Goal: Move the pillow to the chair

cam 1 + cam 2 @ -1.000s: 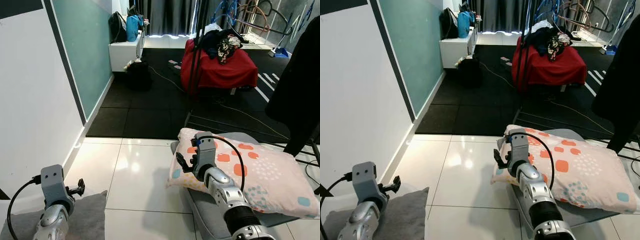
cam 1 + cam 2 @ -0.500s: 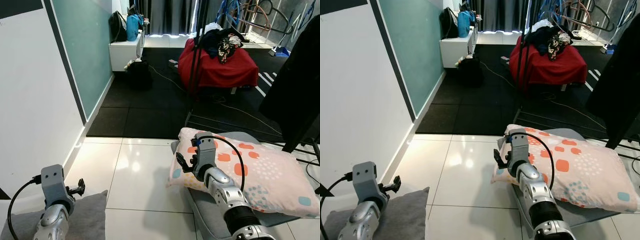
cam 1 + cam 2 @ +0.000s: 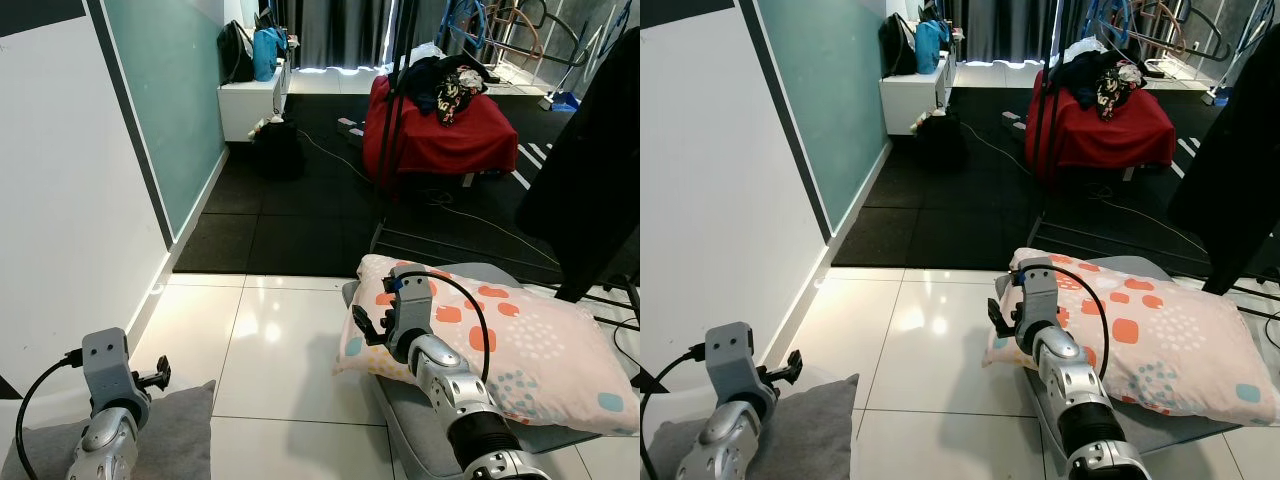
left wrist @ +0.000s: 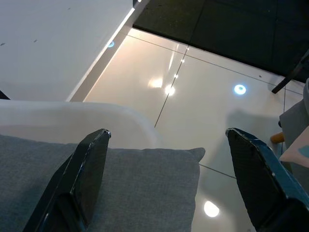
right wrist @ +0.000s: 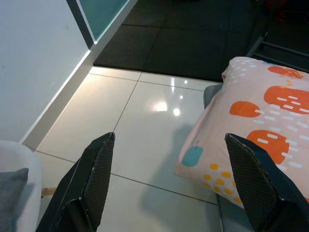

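- A white tiled floor (image 3: 280, 340) meets black matting (image 3: 300, 215) farther off, where a red-draped seat (image 3: 440, 135) piled with clothes stands well apart from the robot.
- A dark garment (image 3: 595, 180) hangs at the right edge, cut off by the frame, so what it hangs on cannot be made out.
- The pillow (image 3: 1150, 340), pale pink with orange blocks, white dashes and small teal patches, lies on a grey chair; its far corner runs out of the right wrist view.
- A grey cushion (image 4: 120, 188) sits low at the robot's left, on a white rim (image 4: 96, 121) of a seat that is mostly out of frame.
- The right gripper (image 5: 171, 186) hovers just beside the pillow's near corner, fingers spread wide and grasping nothing.
- The left gripper (image 4: 169, 179) hangs above the grey cushion, its fingers likewise released.
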